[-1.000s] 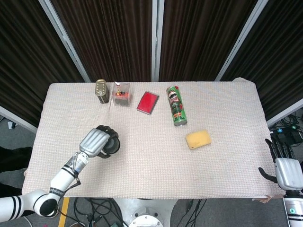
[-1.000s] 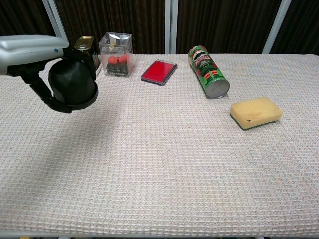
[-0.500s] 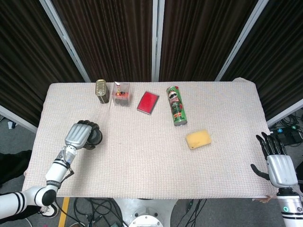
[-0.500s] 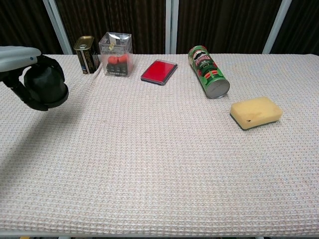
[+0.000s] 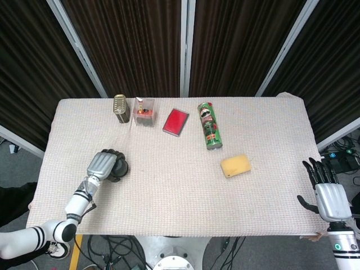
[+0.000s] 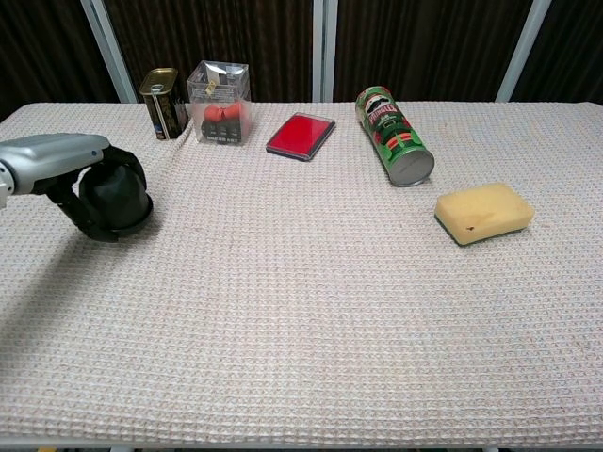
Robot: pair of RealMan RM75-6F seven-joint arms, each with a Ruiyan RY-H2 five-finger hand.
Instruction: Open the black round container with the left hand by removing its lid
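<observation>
Black round container (image 6: 115,201) sits in a silver left hand (image 6: 57,155), on a cream waffle-weave cloth (image 6: 301,311). There's a flat red case (image 6: 301,135), a green chip can (image 6: 394,136) with red lettering, and a pale yellow sponge (image 6: 483,212).

A lab test rig: a table (image 5: 169,191) under a waffle-weave cloth (image 6: 311,311), dark curtains (image 5: 140,39) on metal posts (image 5: 184,45) behind, loose cables (image 5: 112,247) on the floor.

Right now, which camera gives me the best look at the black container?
The chest view: the black container shows side-on, the left hand gripping it from the side. In the head view, that hand covers most of it.
</observation>
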